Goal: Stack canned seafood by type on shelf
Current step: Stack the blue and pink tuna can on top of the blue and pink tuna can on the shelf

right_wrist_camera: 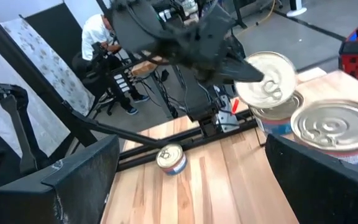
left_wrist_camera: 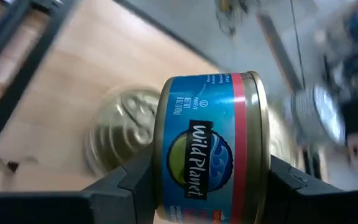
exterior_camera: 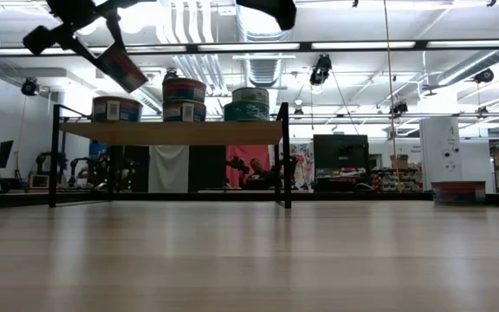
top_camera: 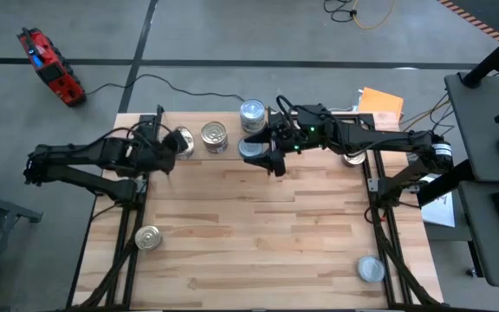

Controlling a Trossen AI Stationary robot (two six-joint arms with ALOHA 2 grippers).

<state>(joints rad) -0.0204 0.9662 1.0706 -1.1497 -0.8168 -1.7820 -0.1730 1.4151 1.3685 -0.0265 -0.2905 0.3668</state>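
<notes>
The shelf [exterior_camera: 171,133] stands at the table's far edge and carries several tins [exterior_camera: 184,100], some stacked two high. My left gripper [top_camera: 173,146] is shut on a blue-labelled tin [left_wrist_camera: 210,149] with a golden rim. It holds this tin tilted in the air above the shelf's left part [exterior_camera: 124,68]. Under it sits a golden-lidded tin [left_wrist_camera: 120,134]. My right gripper [right_wrist_camera: 197,186] hangs open and level over the shelf's right part [top_camera: 271,158], touching nothing. Two silver-lidded tins [right_wrist_camera: 334,130] lie just past its fingers. My left gripper pinches the tin between its two fingers, one on each flat end [left_wrist_camera: 265,168]. The labelled side wall faces the wrist camera. The fingers slant down from the table's left side. The tin hangs tilted, clear of the shelf and of the tins under it.
A golden-lidded tin [top_camera: 148,237] lies loose near the table's left front, and a silver-lidded one [top_camera: 371,269] near the right front. Another tin [top_camera: 353,158] shows under the right arm. The shelf's black posts [exterior_camera: 284,156] stand upright. A person sits in the room beyond [right_wrist_camera: 101,34].
</notes>
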